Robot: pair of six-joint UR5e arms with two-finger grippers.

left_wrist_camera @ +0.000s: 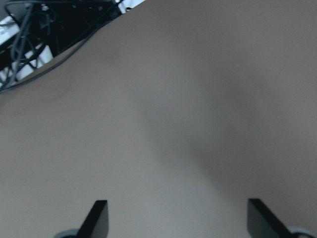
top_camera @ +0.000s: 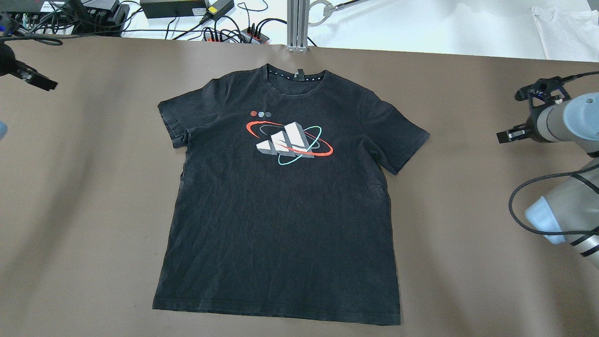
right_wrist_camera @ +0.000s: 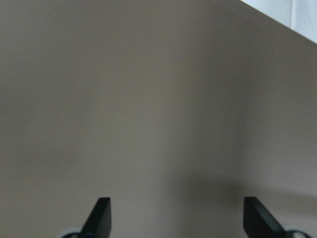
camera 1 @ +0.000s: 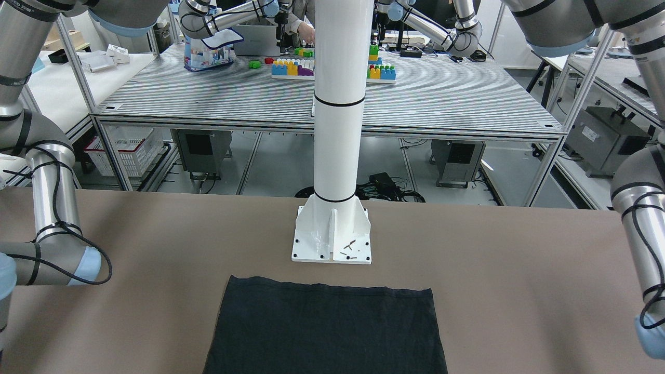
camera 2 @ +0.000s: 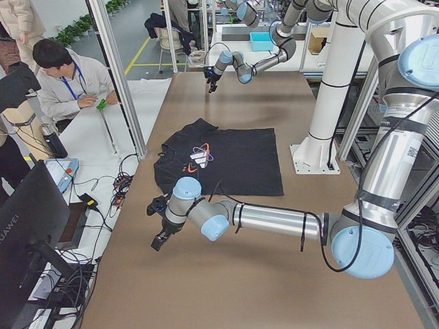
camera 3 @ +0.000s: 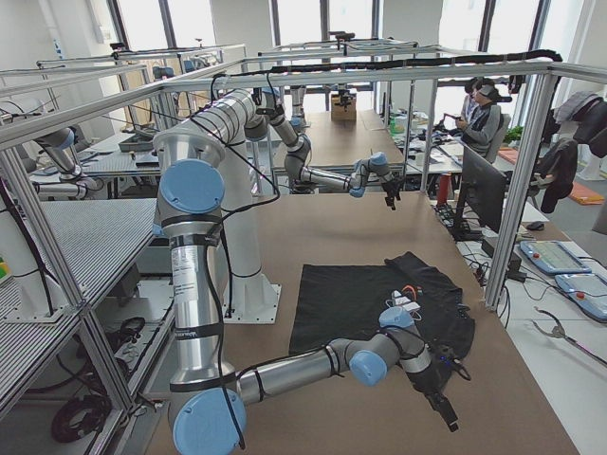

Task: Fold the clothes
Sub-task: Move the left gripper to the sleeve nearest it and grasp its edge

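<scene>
The clothes are one black T-shirt [top_camera: 281, 224] with a red, white and teal logo on the chest. It lies flat, front up, in the middle of the brown table, collar at the far edge, hem toward the robot. Its lower part shows in the front-facing view [camera 1: 324, 327]. My left gripper [top_camera: 32, 77] hovers over bare table at the far left, well clear of the shirt. Its wrist view [left_wrist_camera: 178, 218] shows it open and empty. My right gripper [top_camera: 507, 114] hovers to the right of the right sleeve. Its wrist view [right_wrist_camera: 176, 215] shows it open and empty.
The white pole's base plate [camera 1: 332, 236] is bolted to the table just behind the shirt's hem. Cables and power strips [top_camera: 224, 32] lie beyond the far edge. A white garment [top_camera: 566, 25] lies at the far right. A seated person [camera 2: 65, 86] is beside the table.
</scene>
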